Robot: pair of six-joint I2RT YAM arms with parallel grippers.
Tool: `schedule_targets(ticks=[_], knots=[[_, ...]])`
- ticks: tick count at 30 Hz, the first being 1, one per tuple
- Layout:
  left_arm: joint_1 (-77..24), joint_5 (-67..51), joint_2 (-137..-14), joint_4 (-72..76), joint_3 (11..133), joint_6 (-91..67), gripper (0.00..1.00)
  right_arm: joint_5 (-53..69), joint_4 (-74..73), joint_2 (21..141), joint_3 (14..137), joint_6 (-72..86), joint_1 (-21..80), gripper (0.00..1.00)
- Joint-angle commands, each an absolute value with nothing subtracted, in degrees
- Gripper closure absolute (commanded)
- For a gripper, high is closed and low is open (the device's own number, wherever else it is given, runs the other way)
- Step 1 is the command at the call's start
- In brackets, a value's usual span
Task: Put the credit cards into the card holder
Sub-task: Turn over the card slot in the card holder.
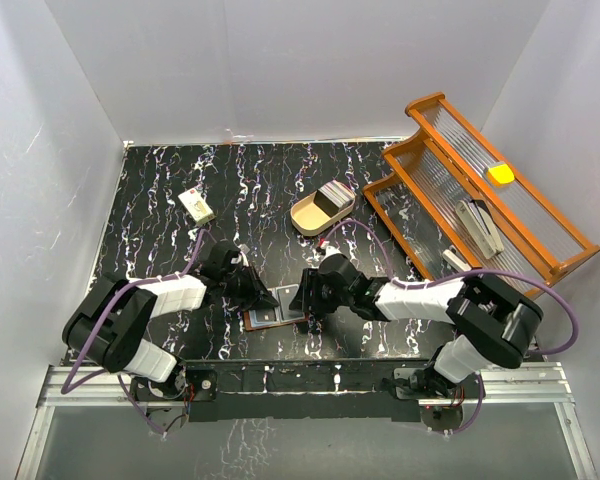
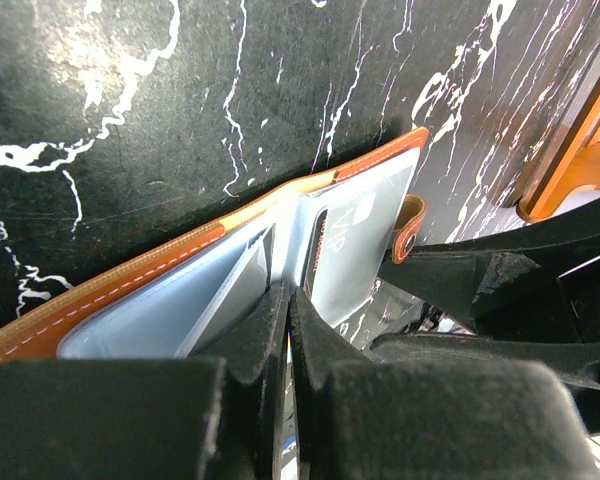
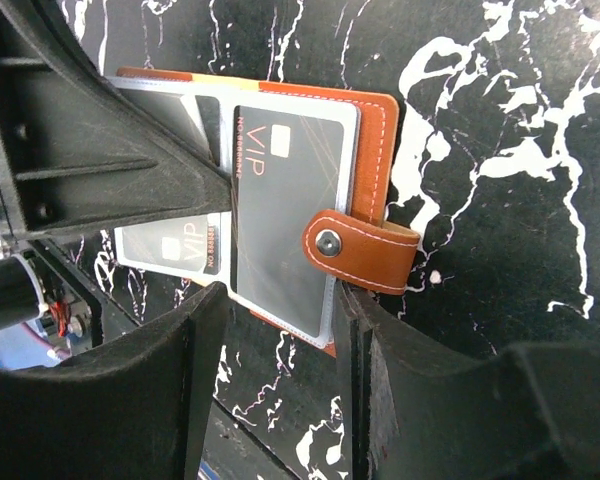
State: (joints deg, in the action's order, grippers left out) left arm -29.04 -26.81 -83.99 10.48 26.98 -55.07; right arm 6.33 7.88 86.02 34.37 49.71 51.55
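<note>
Centrally on the black marbled table point(image 1: 140, 230), well clear of the orange rack point(image 1: 430, 185) at its right, the card holder point(image 3: 378, 140) lies open between the two arms. A beige oval tray point(image 1: 302, 218) behind it holds more credit cards point(image 1: 332, 198). One dark VIP card point(image 3: 285, 200) sits in the holder's right pocket and a second card point(image 3: 165, 250) pokes out on the left. The right gripper point(image 3: 280, 310) is partly open, straddling the holder's near edge. The left gripper point(image 2: 288, 310) is pinched nearly closed at the fold on a thin pale sliver; card or lining, I cannot tell. The snap strap point(image 3: 365, 250) curls over the right edge
</note>
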Motion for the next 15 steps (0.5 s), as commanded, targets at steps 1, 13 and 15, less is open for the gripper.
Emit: schedule_targets(ticks=[1,13,15], knots=[[-29.09,-25.71,-84.82,9.14,25.98,-54.40,1.00,8.03,13.71,82.86,33.89,50.37,51.33,0.55],[-29.04,-25.49,-84.10,8.96,25.62,-54.73,1.00,9.43,15.50,81.24,33.44,49.95,51.33,0.55],[-29.08,-25.39,-83.83,8.98,25.53,-54.76,1.00,10.17,16.01,81.38,33.64,49.80,51.33,0.56]])
